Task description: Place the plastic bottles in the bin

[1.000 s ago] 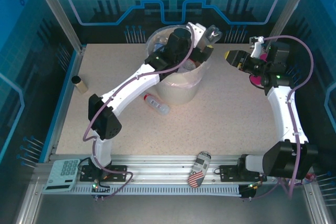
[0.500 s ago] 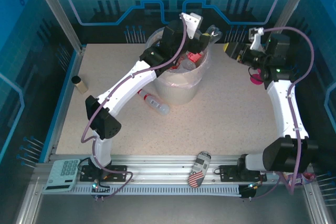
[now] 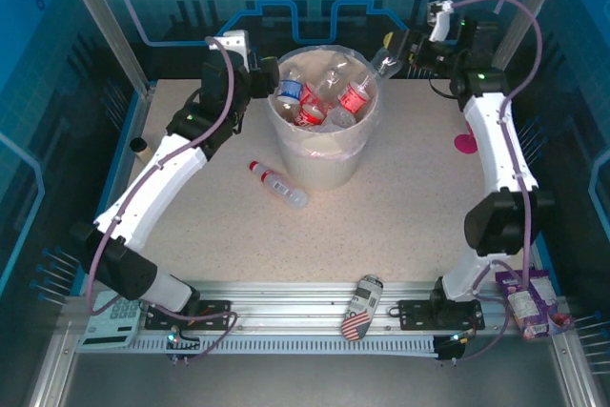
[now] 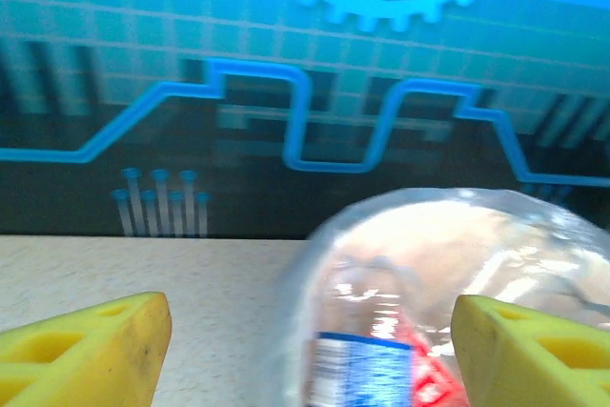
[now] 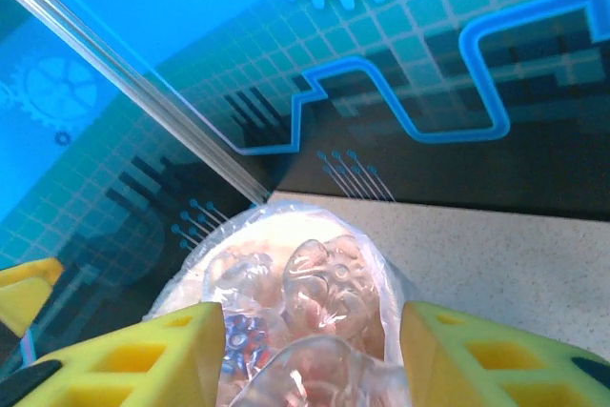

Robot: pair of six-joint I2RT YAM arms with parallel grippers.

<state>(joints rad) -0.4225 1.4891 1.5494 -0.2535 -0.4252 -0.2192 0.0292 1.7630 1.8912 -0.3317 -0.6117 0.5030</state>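
- The yellow left fingers [image 4: 95, 345] are spread wide and hold nothing. They are just left of the big round cream-white bin [image 3: 324, 154].
- The yellow right fingers [image 5: 152, 355] are partly apart at the bin's far right rim, with a clear plastic bottle [image 5: 305, 374] between them. I cannot tell if they squeeze it.
- Many small plastic bottles [image 3: 329, 92] lie in the bin.
- One red-capped bottle [image 3: 276, 184] lies on the speckled table [image 3: 400, 197], near the bin's left side.
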